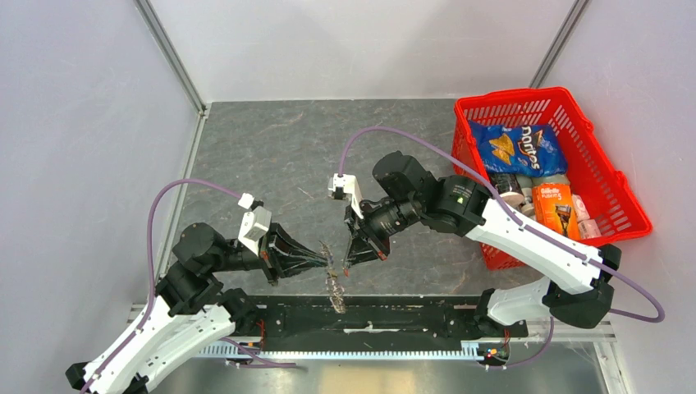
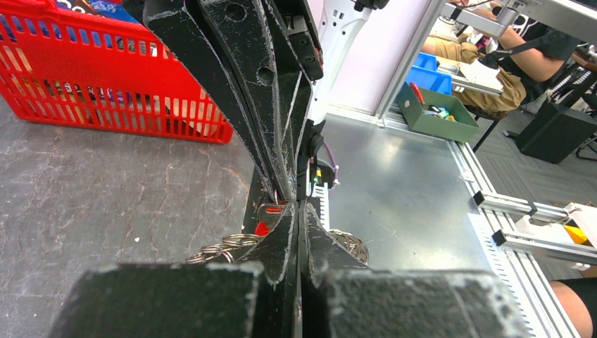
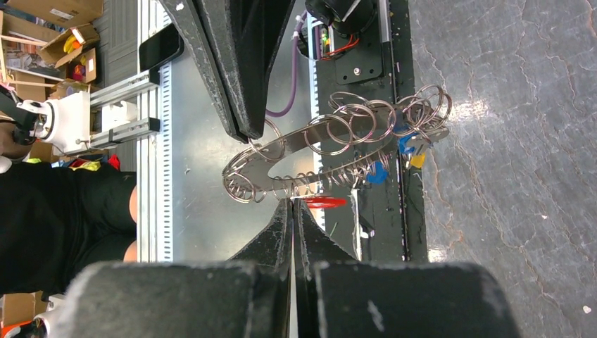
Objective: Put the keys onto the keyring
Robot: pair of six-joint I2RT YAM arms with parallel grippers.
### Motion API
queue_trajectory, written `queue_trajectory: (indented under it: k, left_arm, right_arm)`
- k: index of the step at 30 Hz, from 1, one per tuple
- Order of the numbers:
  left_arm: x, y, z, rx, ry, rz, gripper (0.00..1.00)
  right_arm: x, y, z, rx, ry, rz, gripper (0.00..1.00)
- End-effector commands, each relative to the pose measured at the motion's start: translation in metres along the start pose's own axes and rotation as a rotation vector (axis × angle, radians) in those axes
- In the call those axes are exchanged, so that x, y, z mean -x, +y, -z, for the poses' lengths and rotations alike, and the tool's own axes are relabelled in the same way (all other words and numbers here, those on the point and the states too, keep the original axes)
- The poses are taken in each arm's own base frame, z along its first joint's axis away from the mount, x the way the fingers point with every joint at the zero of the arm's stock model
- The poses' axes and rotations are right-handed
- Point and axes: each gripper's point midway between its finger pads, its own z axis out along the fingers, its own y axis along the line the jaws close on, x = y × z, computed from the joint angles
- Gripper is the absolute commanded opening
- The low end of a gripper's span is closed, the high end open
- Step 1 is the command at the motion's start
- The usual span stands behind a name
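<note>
Top view: left gripper (image 1: pixel 325 258) and right gripper (image 1: pixel 348 261) are meeting tip to tip. Left is clamping the keyring (image 1: pixel 335 287) over the near table edge, and right is pinched shut at its rim.
Left wrist: red-tagged key (image 2: pixel 262 228) is sitting beside the tips.
Right wrist: blue and yellow tagged keys (image 3: pixel 410 148) are already hanging on; the red one is probably pending.

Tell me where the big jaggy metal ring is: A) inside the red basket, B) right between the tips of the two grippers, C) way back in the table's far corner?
B: the right wrist view shows the keyring between the shut tips of the left gripper and the right gripper, not in the red basket.
</note>
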Motion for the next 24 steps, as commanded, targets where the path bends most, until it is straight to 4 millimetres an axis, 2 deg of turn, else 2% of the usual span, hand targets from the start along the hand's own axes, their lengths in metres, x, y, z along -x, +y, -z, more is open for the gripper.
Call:
queue_trajectory:
  k: [1,10,24]
  left_arm:
    - [0.021,-0.011,0.001,-0.037,-0.062,-0.054,0.02]
    - [0.020,-0.007,0.000,-0.020,-0.062,-0.045,0.02]
    - [0.020,-0.002,0.000,0.011,-0.061,-0.039,0.02]
  right_arm:
    - [0.016,0.019,0.012,0.040,-0.055,0.066,0.00]
    - [0.027,0.021,0.013,0.042,-0.073,0.088,0.00]
    - [0.016,0.012,0.014,-0.007,-0.056,0.068,0.00]
